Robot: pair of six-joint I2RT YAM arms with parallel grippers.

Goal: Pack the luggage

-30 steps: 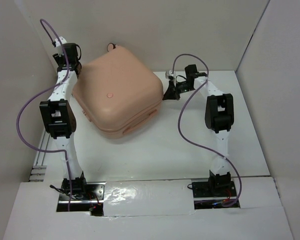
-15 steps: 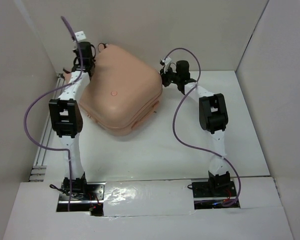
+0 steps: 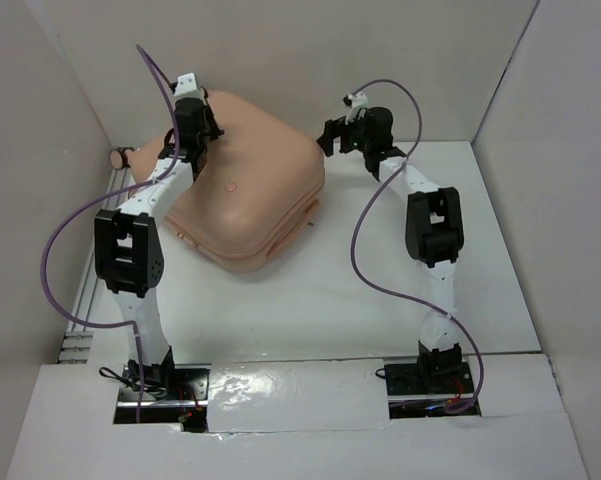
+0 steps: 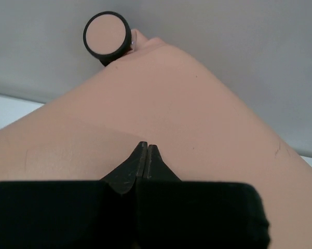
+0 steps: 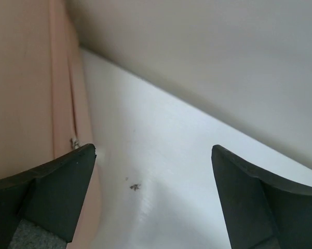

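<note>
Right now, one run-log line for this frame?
luggage: closed, on table | left gripper: shut, empty, tips over luggage shell | right gripper: open, empty, beside luggage

The left arm [image 3: 158, 186] hides the far-left corner of the luggage [image 3: 265, 195] from above.

White tubes and boxy black motor housings [image 3: 128, 250] make up the left arm [image 3: 142, 312] and right arm [image 3: 442, 292], each with a purple cable [image 3: 354, 245] looping from its black base [image 3: 438, 366], red wiring [image 3: 458, 406] beside it; left gripper [image 4: 146, 146] and right gripper [image 5: 153, 149] are matte black.
</note>
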